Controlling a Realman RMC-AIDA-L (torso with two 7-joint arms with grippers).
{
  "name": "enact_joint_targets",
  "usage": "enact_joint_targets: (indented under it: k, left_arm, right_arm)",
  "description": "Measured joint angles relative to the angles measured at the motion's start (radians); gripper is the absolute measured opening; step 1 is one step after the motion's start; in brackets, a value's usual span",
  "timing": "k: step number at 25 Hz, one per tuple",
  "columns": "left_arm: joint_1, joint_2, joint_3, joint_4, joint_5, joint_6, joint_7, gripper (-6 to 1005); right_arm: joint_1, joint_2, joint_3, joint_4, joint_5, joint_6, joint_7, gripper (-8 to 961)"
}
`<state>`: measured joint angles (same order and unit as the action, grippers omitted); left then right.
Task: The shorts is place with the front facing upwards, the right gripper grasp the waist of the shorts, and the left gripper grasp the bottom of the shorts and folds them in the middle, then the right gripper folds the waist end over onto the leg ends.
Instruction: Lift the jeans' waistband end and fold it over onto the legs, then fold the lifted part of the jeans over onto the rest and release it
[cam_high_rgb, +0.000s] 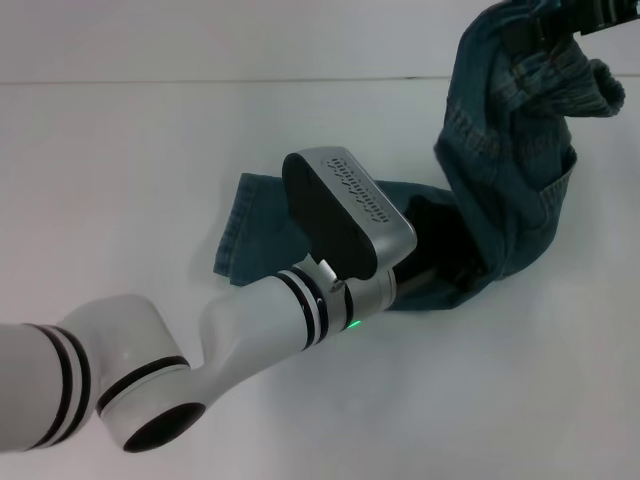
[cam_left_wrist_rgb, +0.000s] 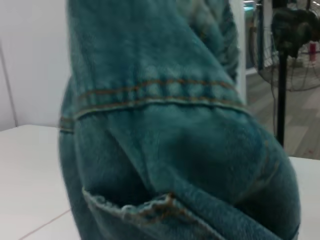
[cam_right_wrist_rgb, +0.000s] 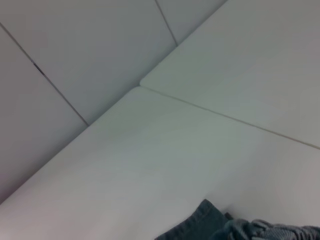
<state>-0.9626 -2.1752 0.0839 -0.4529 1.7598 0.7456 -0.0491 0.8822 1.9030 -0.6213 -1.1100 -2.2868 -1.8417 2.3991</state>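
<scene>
The blue-green denim shorts (cam_high_rgb: 500, 170) hang up from the table at the far right. Their puckered waist (cam_high_rgb: 590, 85) is bunched at the top, where my right gripper (cam_high_rgb: 560, 18) is shut on it, mostly cut off by the frame edge. The leg ends (cam_high_rgb: 250, 215) lie flat on the table to the left. My left arm reaches across the lower part of the shorts. The hanging denim hides the left gripper's fingertips. The left wrist view is filled by close denim with orange stitching (cam_left_wrist_rgb: 155, 90). A strip of denim (cam_right_wrist_rgb: 240, 229) shows in the right wrist view.
A white table (cam_high_rgb: 130, 170) carries the shorts, with a seam line (cam_right_wrist_rgb: 225, 117) between its panels and a white wall behind. Beyond the table's edge stands a black fan on a pole (cam_left_wrist_rgb: 281, 75).
</scene>
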Motion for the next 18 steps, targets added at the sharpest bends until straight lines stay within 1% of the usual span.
enact_joint_targets:
  k: [3,5,8,13,18]
  left_arm:
    - [0.033,0.000,-0.031,0.001,0.000,0.015,0.000,-1]
    - [0.069,0.001,-0.049,0.004,0.001,0.046,-0.004,0]
    - [0.115,0.004,-0.055,0.019,0.003,0.095,-0.045,1]
    - [0.173,0.005,-0.061,0.081,0.027,0.191,-0.176,0]
    - [0.203,0.008,-0.065,0.161,0.027,0.305,-0.326,0]
  right_arm:
    - [-0.005,0.000,-0.009,0.000,0.000,0.001,-0.006,99]
    - [-0.008,0.000,-0.009,0.001,-0.001,0.002,-0.011,100]
    - [-0.013,0.000,-0.009,0.002,-0.003,0.002,-0.016,99]
    - [-0.017,-0.002,-0.005,0.003,-0.005,0.003,-0.025,100]
    - [-0.018,-0.002,-0.011,0.005,-0.006,0.002,-0.051,107]
